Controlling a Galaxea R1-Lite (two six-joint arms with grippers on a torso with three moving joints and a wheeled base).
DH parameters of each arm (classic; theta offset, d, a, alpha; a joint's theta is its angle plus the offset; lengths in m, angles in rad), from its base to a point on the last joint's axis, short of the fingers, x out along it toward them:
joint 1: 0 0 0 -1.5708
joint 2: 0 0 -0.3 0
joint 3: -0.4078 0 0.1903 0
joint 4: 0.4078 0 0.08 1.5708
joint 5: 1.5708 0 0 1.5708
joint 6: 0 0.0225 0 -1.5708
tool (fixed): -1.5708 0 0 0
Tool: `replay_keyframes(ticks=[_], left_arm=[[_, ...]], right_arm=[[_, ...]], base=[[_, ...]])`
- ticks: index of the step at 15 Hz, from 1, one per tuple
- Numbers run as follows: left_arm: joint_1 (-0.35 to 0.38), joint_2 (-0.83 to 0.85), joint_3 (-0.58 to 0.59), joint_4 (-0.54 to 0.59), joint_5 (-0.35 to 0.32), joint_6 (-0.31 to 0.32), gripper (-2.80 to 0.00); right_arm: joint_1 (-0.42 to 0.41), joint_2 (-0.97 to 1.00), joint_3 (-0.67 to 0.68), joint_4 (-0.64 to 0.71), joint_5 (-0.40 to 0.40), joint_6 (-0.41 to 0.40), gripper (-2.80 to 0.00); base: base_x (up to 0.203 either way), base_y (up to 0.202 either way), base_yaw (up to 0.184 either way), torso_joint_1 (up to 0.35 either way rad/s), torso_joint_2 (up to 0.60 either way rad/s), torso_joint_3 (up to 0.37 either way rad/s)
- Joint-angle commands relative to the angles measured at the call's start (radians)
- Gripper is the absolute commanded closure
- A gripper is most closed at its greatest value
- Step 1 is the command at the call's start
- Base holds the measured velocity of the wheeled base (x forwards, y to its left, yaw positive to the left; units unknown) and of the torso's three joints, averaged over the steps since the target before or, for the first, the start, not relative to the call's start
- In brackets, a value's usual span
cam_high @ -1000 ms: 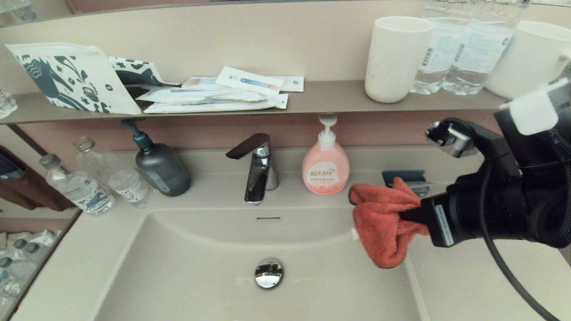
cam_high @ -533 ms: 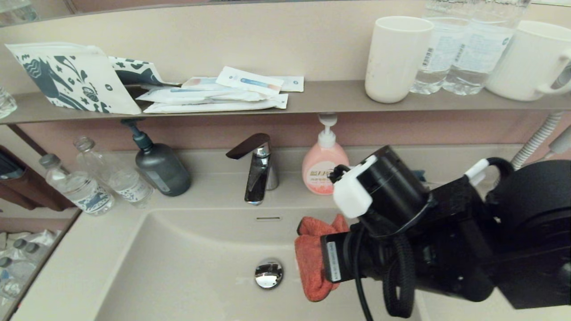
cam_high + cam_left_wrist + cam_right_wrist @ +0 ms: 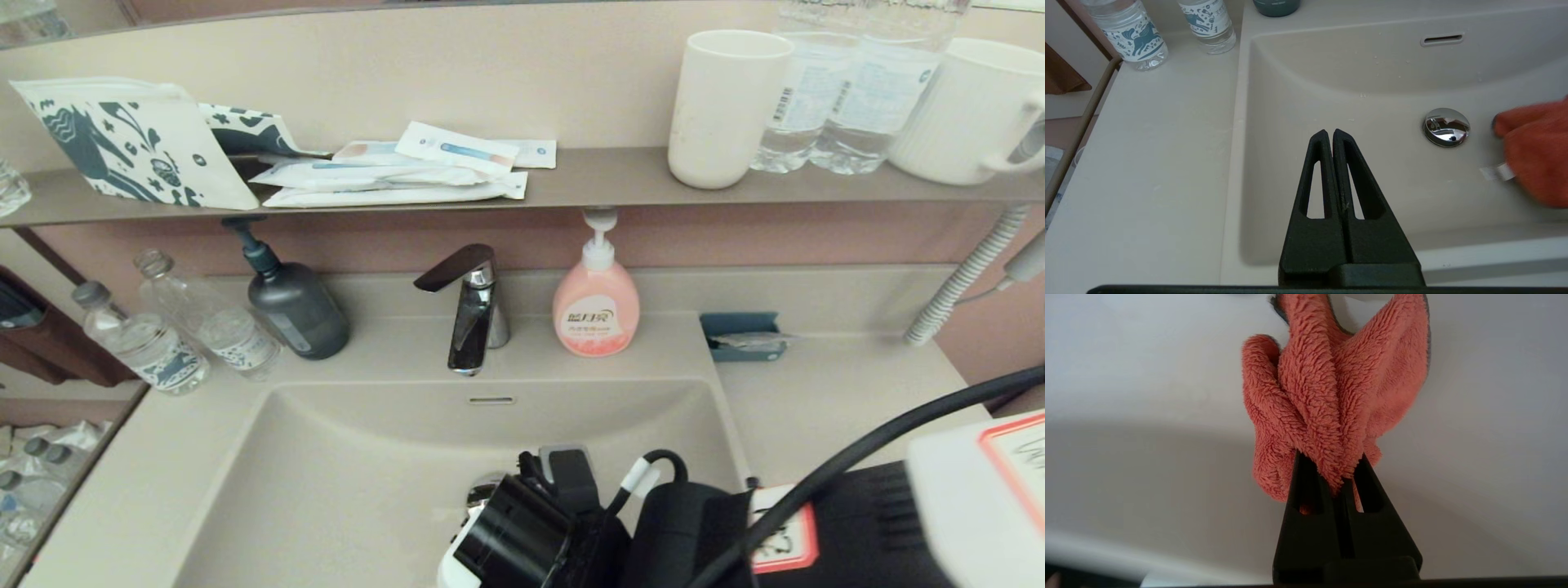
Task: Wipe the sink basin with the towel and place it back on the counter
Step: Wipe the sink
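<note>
The towel (image 3: 1331, 396) is orange-red plush with a dark edging and a white tag. The sink basin (image 3: 343, 457) and the counter (image 3: 824, 400) share one smooth beige, and the drain plug (image 3: 1446, 126) is shiny chrome. The right gripper (image 3: 1342, 467) and the left gripper (image 3: 1329, 134) are matte black. The soap bottle (image 3: 596, 306) is pink with a white pump; the other pump bottle (image 3: 295, 309) is dark grey-green. The shelf (image 3: 588, 184) is grey-brown, the cup (image 3: 725, 106) on it cream-white, and the pouch (image 3: 135, 143) white with a dark blue animal print.
</note>
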Motion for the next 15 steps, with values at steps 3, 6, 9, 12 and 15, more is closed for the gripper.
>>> replay_keyframes(ticks=[3, 6, 9, 12, 15], left_arm=[[0.001, 0.002, 0.0, 0.001, 0.0, 0.001, 0.0], [0.001, 0.002, 0.0, 0.001, 0.0, 0.001, 0.0], [0.001, 0.002, 0.0, 0.001, -0.001, 0.001, 0.0], [0.0, 0.002, 0.0, 0.001, 0.0, 0.001, 0.0], [0.001, 0.002, 0.0, 0.001, -0.001, 0.001, 0.0]], right_arm=[[0.01, 0.166, -0.009, -0.13, -0.026, 0.002, 0.0], [-0.017, 0.196, -0.014, -0.144, -0.042, 0.008, 0.0], [-0.068, 0.209, 0.013, -0.143, -0.057, 0.01, 0.0], [-0.08, 0.236, 0.039, -0.145, -0.057, 0.01, 0.0], [-0.069, 0.284, 0.027, -0.195, -0.049, 0.01, 0.0]], base=[[0.0, 0.0, 0.0, 0.0, 0.0, 0.0], [0.0, 0.0, 0.0, 0.0, 0.0, 0.0], [0.0, 0.0, 0.0, 0.0, 0.0, 0.0], [0.0, 0.0, 0.0, 0.0, 0.0, 0.0], [0.0, 0.0, 0.0, 0.0, 0.0, 0.0]])
